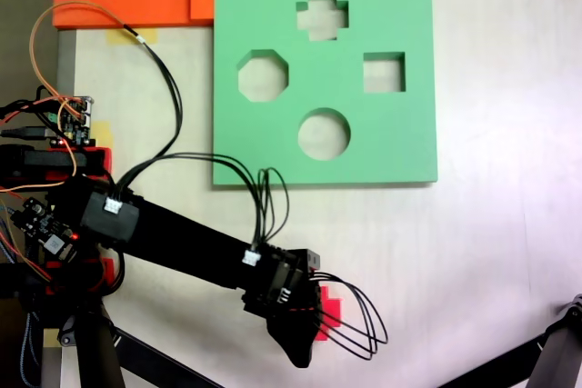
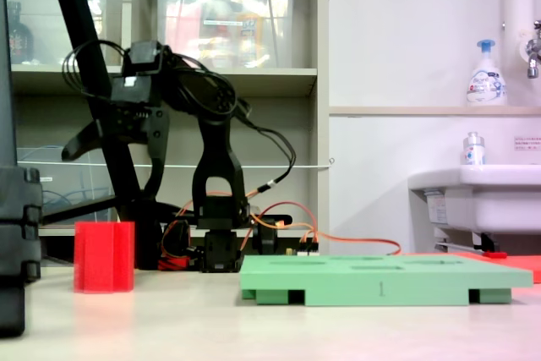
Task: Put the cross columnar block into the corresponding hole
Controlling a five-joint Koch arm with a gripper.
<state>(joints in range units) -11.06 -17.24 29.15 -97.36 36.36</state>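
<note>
Nearest me, the red cross columnar block (image 2: pixel 104 256) stands upright on the bench (image 2: pixel 279 327). The fingers (image 2: pixel 118 141) hang spread wide above it, gripping nothing. Farther along lies the green board (image 1: pixel 400 147), its plus-shaped hole (image 1: pixel 322 15) unfilled.

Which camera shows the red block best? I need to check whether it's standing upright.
The side-on fixed view: the red block stands upright on the table, unobstructed. In the top-down fixed view, the gripper covers most of it, leaving a red sliver.
</note>
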